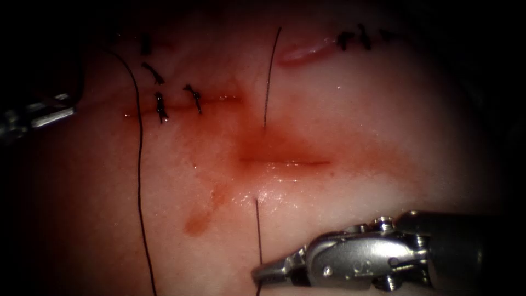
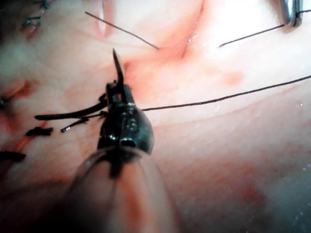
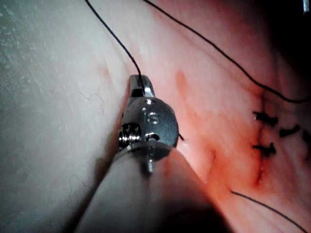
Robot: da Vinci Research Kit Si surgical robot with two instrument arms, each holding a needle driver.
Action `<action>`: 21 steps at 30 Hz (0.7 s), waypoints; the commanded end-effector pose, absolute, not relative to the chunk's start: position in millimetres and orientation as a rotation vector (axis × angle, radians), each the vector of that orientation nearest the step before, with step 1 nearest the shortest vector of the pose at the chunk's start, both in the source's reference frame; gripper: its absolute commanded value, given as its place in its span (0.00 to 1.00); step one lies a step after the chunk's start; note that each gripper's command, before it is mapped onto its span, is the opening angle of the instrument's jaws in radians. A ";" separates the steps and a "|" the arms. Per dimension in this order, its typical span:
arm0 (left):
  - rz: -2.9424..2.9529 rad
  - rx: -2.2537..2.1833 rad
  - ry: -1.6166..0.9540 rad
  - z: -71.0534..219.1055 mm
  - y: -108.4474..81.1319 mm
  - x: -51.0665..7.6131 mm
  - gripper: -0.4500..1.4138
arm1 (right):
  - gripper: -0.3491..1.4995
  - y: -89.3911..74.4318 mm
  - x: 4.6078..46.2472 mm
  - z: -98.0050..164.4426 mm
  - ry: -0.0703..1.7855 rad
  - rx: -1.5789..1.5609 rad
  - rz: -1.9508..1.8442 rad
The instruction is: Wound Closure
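Tissue (image 1: 383, 109) spreads pale and wide, darkening toward its edges, with bare room to the right of the cut (image 1: 285, 161). The cut lies short and level at the centre, ringed by red fluid (image 1: 197, 222). The right tool (image 1: 261, 275) comes in low, near the frame's lower edge, jaws clenched on the thread (image 1: 265, 82), which enters the tissue above the cut and comes out below it. The left tool (image 1: 49, 114) sits at the far left edge, well apart, jaws clamped on the needle (image 2: 118, 65) nearer its tip, which is free of the tissue. Dark stitches (image 1: 160, 105) lie left of the cut.
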State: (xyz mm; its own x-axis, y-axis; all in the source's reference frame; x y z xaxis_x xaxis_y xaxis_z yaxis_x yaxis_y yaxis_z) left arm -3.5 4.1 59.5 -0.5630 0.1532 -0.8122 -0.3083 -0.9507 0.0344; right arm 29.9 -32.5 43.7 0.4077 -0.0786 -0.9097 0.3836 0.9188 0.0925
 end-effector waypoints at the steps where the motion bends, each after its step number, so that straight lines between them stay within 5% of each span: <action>1: 2.554 -1.305 0.253 60.0 4.4 -4.1 0.00 | 0.00 -32.8 31.4 42.4 1.131 0.313 -0.305; 12: 2.557 -1.303 0.251 60.0 4.3 -4.2 0.00 | 0.05 -33.9 30.7 40.8 1.109 0.385 -0.326; 13: 2.557 -1.303 0.251 60.0 4.3 -4.2 0.00 | 0.58 -33.2 30.4 40.8 1.109 0.394 -0.283; 14: 2.557 -1.303 0.251 60.0 4.3 -4.2 0.00 | 0.70 -32.4 30.2 40.8 1.108 0.377 -0.251; 16: 2.556 -1.307 0.249 60.0 4.3 -4.2 0.00 | 0.84 -29.7 29.0 40.7 1.105 0.297 -0.135; 19: 2.556 -1.307 0.249 60.0 4.3 -4.2 0.00 | 0.83 -25.7 26.1 41.0 1.112 0.213 0.146; 21: 2.556 -1.307 0.249 60.0 4.4 -4.2 0.00 | 0.94 -23.1 24.7 41.4 1.100 0.146 0.331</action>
State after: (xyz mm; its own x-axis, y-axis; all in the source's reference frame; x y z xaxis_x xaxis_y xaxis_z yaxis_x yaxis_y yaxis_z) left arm -3.6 4.1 59.5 -0.5637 0.1523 -0.8118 -0.3056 -0.9516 0.0337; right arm 23.7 -23.3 41.0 0.3956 0.3821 -0.8352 -0.2600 0.9187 0.2972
